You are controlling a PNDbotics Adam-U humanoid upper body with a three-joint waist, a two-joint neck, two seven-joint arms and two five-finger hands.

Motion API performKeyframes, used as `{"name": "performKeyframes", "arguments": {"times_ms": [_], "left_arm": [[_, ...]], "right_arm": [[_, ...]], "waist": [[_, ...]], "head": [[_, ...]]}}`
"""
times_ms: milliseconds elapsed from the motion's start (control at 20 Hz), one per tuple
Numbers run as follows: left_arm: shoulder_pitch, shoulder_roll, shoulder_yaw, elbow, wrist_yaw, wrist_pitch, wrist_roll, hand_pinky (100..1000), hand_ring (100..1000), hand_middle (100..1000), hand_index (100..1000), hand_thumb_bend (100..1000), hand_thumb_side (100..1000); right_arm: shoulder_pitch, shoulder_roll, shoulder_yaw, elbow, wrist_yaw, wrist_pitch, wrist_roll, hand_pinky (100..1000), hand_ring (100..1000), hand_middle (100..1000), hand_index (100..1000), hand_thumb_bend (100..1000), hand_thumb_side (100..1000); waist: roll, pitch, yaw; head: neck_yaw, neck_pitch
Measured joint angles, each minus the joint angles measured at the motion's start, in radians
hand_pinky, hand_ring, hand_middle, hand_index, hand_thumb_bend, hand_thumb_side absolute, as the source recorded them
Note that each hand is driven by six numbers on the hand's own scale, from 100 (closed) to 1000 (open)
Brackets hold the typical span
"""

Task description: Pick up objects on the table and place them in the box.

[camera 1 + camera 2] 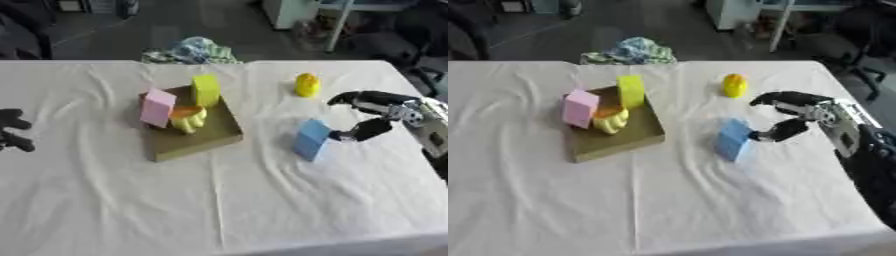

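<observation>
The bench (262, 210), draped in a creased white cloth, runs out of frame on the left and at the bottom, so only its far edge, right edge and part of its near edge show; the whole near half lies bare. Beyond the far edge sits a crumpled bundle of patterned cloth (636, 51), too blurred to make out further.

The box (197, 135) is a shallow olive-brown tray left of centre, turned askew. In it stand a pink block (157, 107) at the left rim and a yellow-green block (206, 90) at the far corner, the pink one tilted, the other upright, with a yellow and orange object (188, 119) between them whose shape cannot be told.

The right hand (794, 117) reaches in from the right edge, fingers arched above and thumb below, spread apart. The thumb tip sits at the right side of the blue block (732, 140); whether it touches cannot be told. That block is light blue and stands right of the box with clear cloth around it.

The left hand (13, 131) shows only as dark fingers at the left edge, mostly cut off; its state cannot be told.

A small yellow rounded object (307, 85) stands apart, behind the blue block.
</observation>
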Motion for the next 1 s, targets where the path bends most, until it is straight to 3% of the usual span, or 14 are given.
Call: {"name": "performKeyframes", "arguments": {"times_ms": [1000], "left_arm": [[0.0, -0.009, -0.002, 0.012, -0.014, 0.005, -0.023, 691, 509, 620, 787, 269, 829]], "right_arm": [[-0.014, 0.048, 0.02, 0.006, -0.027, -0.021, 0.054, 850, 936, 929, 1000, 427, 636]], "waist": [[0.0, 0.0, 0.001]], "head": [[-0.003, 0.0]]}}
